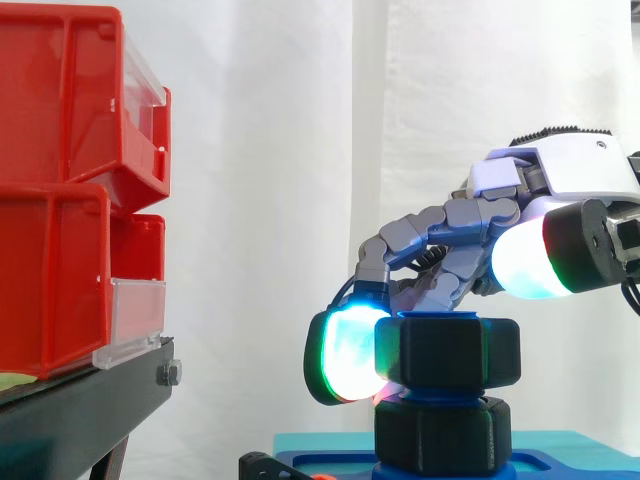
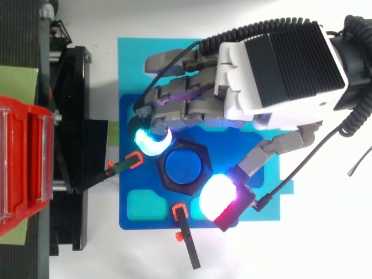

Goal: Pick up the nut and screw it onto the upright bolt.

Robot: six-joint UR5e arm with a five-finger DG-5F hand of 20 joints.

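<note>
On my far left I count two red bins, stacked on the black stand. Next come two orange-tipped clamps at the edge of the one blue fixture plate.

Then the work itself. The nut sits on top of the single upright blue bolt. In the side view it is level, with a second black hex piece below it, so that makes two black hex parts on one bolt.

The hand is partly open and not gripping the nut, with a curled cyan fingertip beside one flat and the thumb pad raised clear on the opposite side.

My worries:
- **Cross-threading:** I judge that if the pinch tilts the nut as I turn, the threads could cross and jam.
- **Slipping:** the soft pads may slide off the flats and spin without turning the nut.
- **Clamp contact:** the cyan fingertip is just beside the nearer clamp, and a wide twist could catch it.
</note>
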